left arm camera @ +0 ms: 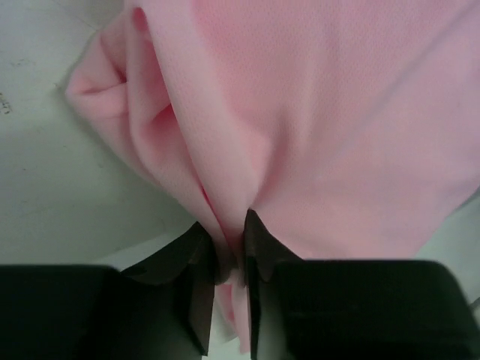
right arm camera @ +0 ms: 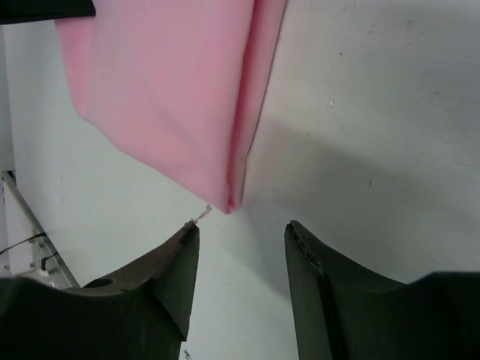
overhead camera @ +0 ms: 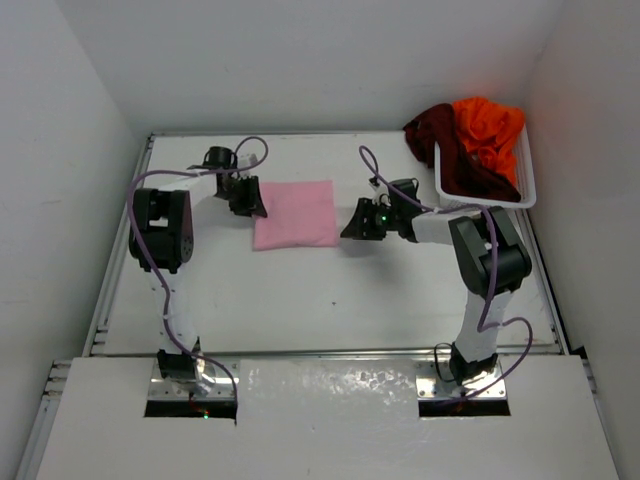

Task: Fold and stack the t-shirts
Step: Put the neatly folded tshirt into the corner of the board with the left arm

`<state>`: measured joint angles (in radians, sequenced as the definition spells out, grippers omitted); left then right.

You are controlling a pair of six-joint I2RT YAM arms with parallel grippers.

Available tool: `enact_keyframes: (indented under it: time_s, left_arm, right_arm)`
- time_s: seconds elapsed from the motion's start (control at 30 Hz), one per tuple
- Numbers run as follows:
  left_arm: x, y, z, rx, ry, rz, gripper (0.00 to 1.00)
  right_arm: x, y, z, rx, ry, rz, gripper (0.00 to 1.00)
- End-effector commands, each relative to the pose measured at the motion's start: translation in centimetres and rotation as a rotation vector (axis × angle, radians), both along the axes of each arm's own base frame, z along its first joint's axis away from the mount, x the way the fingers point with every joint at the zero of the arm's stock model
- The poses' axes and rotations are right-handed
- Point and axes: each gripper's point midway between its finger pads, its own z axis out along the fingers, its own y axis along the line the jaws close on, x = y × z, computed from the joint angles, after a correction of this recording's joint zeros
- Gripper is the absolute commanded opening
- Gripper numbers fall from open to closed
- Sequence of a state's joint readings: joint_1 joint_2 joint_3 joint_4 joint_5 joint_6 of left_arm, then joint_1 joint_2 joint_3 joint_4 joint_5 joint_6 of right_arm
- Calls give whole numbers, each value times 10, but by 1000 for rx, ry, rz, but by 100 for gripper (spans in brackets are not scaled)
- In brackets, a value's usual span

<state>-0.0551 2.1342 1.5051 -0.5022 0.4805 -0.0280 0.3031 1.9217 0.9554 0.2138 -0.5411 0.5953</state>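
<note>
The pink t-shirt (overhead camera: 295, 214) lies as a folded rectangle on the table (overhead camera: 330, 300), at the centre of the top view. The left gripper (left arm camera: 229, 259) is closed narrow on a bunched fold at the shirt's left edge. The right gripper (right arm camera: 241, 247) stands part-open and empty, just short of a shirt corner. The maroon t-shirt (overhead camera: 440, 150) and orange t-shirt (overhead camera: 490, 128) sit in the basket (overhead camera: 485, 204), upper right. The cloth is probably light, limp and prone to sag. Grip at edges or corners, pinching all layers.
</note>
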Motion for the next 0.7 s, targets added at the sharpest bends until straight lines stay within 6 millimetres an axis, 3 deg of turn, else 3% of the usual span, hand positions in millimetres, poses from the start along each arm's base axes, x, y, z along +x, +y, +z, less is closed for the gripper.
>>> enact_keyframes:
  time_s: [0.0, 0.1, 0.23, 0.33, 0.43, 0.47, 0.53, 0.67]
  left_arm:
    - [-8, -6, -13, -37, 44, -6, 13]
    - [-8, -8, -14, -49, 47, -1, 0]
    - [5, 5, -2, -6, 3, -3, 0]
    - [12, 26, 0, 59, -20, -23, 0]
    - [20, 51, -2, 141, -21, -47, 0]
    - [27, 71, -2, 174, -25, -22, 0]
    - [31, 89, -3, 223, -36, -25, 0]
    - [56, 146, -4, 355, -68, 13, 0]
  right_arm:
    - [9, -2, 23, -4, -89, -1, 47]
    - [9, -4, 23, -12, -93, -4, 47]
    - [9, -9, 26, -14, -94, -14, 47]
    - [9, -13, 31, -17, -106, -14, 47]
    - [10, -15, 36, -27, -119, -9, 47]
    - [9, -15, 36, -31, -119, -4, 47]
    - [10, -18, 38, -46, -125, -1, 47]
    - [12, -20, 47, -59, -143, 6, 47]
